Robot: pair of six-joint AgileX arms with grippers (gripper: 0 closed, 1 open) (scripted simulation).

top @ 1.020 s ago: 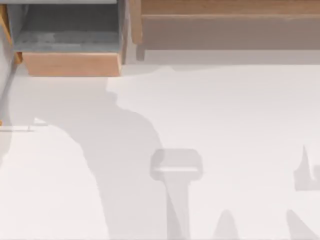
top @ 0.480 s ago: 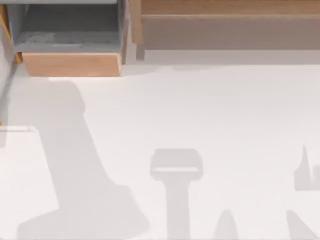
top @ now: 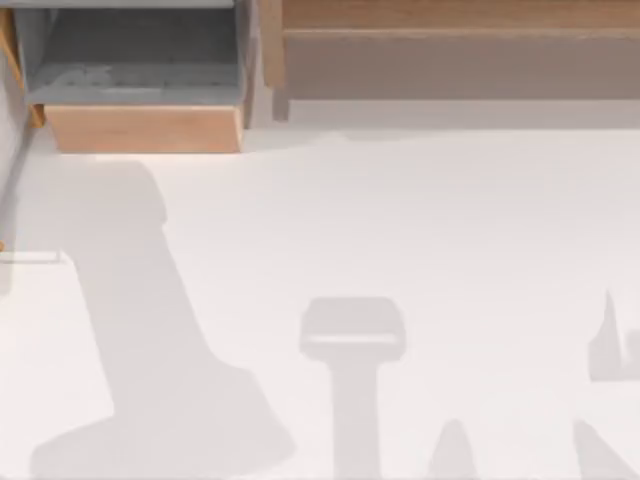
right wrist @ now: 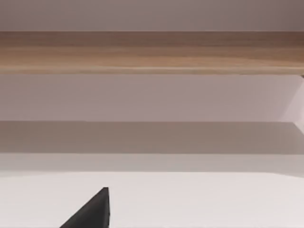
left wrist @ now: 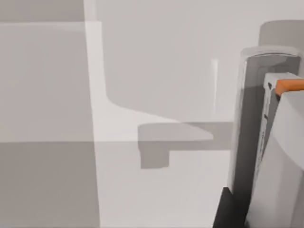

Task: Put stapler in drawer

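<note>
Left gripper, apart or together I cannot tell, beside grey orange-tipped object.

Bright, even light floods the plain white tabletop, with soft-edged grey shadows spilling across it: a broad one down the left, a hammer-like one at centre bottom, smaller spikes at the right. The box-shaped drawer with grey inner walls and an orange-tan wood front is dim inside. The long wooden ledge throws a band of shade beneath itself. The top view looks soft, slightly blurred. No glare anywhere.
</note>
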